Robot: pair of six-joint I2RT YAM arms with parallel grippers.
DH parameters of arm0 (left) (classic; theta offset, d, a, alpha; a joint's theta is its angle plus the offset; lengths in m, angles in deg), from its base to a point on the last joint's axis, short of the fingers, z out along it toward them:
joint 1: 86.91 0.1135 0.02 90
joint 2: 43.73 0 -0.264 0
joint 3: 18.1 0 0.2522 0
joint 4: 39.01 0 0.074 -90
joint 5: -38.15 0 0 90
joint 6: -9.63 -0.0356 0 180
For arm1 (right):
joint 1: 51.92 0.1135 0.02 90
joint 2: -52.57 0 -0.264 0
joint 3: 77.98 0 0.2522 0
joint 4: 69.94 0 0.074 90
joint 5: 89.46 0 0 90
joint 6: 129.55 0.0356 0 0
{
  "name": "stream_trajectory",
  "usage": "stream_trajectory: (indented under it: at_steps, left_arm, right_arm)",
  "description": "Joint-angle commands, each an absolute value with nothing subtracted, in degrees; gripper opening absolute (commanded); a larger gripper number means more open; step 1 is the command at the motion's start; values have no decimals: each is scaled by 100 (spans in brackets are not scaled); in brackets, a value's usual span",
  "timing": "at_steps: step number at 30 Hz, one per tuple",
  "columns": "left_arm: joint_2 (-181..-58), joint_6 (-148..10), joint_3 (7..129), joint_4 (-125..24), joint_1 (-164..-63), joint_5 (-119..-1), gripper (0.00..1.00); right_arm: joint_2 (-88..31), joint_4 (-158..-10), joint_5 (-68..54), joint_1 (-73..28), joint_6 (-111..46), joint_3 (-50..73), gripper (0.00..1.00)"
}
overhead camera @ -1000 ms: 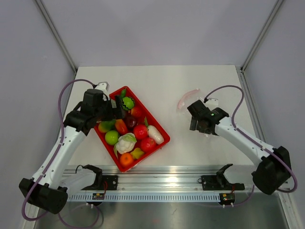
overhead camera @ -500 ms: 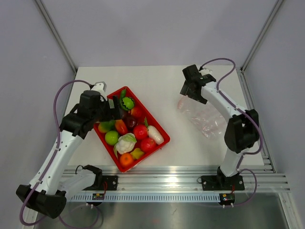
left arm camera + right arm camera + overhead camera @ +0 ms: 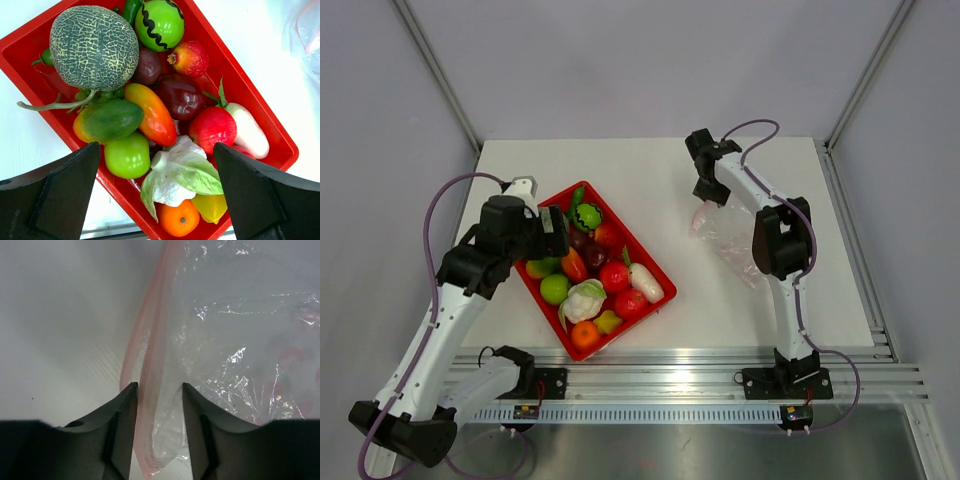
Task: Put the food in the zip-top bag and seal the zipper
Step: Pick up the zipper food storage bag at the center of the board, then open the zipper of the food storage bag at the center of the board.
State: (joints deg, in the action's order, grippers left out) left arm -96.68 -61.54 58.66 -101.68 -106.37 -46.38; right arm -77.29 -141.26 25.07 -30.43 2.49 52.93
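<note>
Zip-top bag (image 3: 235, 340) clear crinkly plastic; food (image 3: 150, 115) glossy; tray (image 3: 231, 65) smooth red plastic.

From where I stand, the tabletop carries one red tray (image 3: 240, 75) holding about sixteen toy foods (image 3: 150, 115), a few half buried (one netted melon (image 3: 94, 47), one cabbage (image 3: 180, 172), one orange (image 3: 179, 220)), and one zip-top bag (image 3: 725, 232) with one zipper strip (image 3: 150, 340).

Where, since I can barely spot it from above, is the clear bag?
In the top view the bag lies on the right side of the table, right of the red tray, with its pink zipper edge inside the closing right claw.
</note>
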Motion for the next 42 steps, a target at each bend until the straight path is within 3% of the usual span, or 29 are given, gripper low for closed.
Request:
stream_trajectory:
  at_steps: [1, 2, 4, 5, 6, 10, 16, 20, 29, 35, 42]
  left_arm:
    - [-9620, -6244, 6017, -10067, -10660, -4561, 99]
    - [-9647, -6235, 6008, -10050, -10660, -4587, 99]
    - [-9752, -6191, 6026, -10015, -10660, -4666, 99]
    - [-9805, -6191, 6034, -10006, -10660, -4684, 99]
    - [-9849, -6191, 6043, -10006, -10677, -4562, 99]
    - [-10191, -6182, 6332, -10190, -10853, -4025, 99]
    - [-10683, -6050, 6641, -10050, -11029, -4779, 98]
    - [-10947, -5902, 6825, -9761, -11126, -6041, 79]
    - [-11571, -4445, 6773, -8041, -11371, -8127, 84]
    - [-12071, -4012, 6641, -7414, -11714, -8112, 82]
    - [-12617, -4020, 6668, -7281, -11996, -7901, 70]
  right_arm:
    - [-7567, -14286, 2699, -3101, 317, 5295, 46]
    - [-7514, -14225, 2699, -3100, 282, 5225, 35]
    - [-7312, -14136, 2673, -3109, 246, 5005, 21]
    - [-7241, -14084, 2681, -3101, 212, 4943, 4]
    - [-7171, -14066, 2647, -3109, 194, 4830, 0]
    - [-6488, -13733, 2410, -3109, 44, 4381, 0]
    - [-5188, -12803, 1453, -3092, -342, 3406, 0]
    - [-4158, -11941, 863, -2873, -842, 2293, 0]
    - [-2636, -11148, 528, -2064, -800, 752, 0]
    - [-2310, -11112, 511, -1642, -633, 540, 0]
    - [-2056, -11244, 405, -1501, -571, 460, 0]
